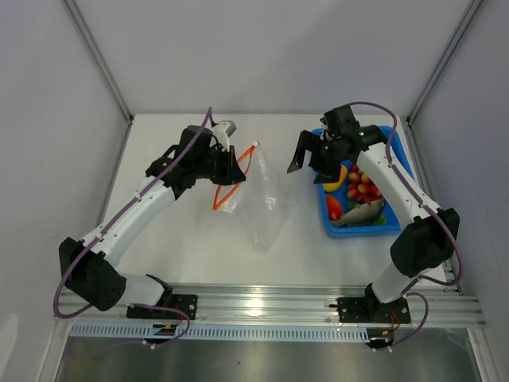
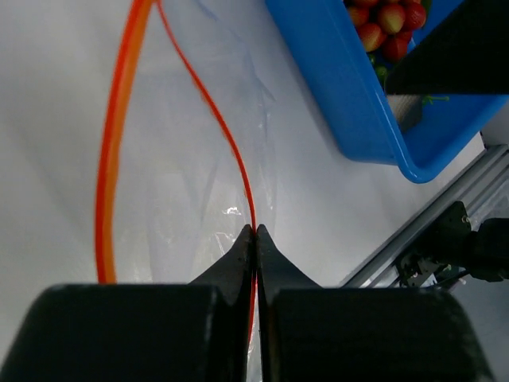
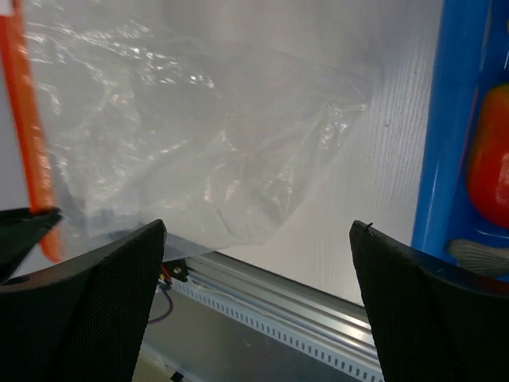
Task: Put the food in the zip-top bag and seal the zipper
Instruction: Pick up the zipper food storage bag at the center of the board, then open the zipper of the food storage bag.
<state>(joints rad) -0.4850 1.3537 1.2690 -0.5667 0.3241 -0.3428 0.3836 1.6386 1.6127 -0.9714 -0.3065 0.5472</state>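
Observation:
The clear zip-top bag hangs crinkled from my left gripper above the table's middle, its mouth held open. My left gripper is shut on one side of the orange-red zipper; in the left wrist view the strip runs straight into the closed jaws of the gripper. My right gripper is open and empty, between the bag and the blue tub. The food lies in the tub: mango, cherry tomatoes, red pepper, grey fish. The right wrist view shows the open gripper over the bag.
The tub's wall is right of my right gripper, with the red pepper behind it. The aluminium rail runs along the table's near edge. Grey walls close the back and sides.

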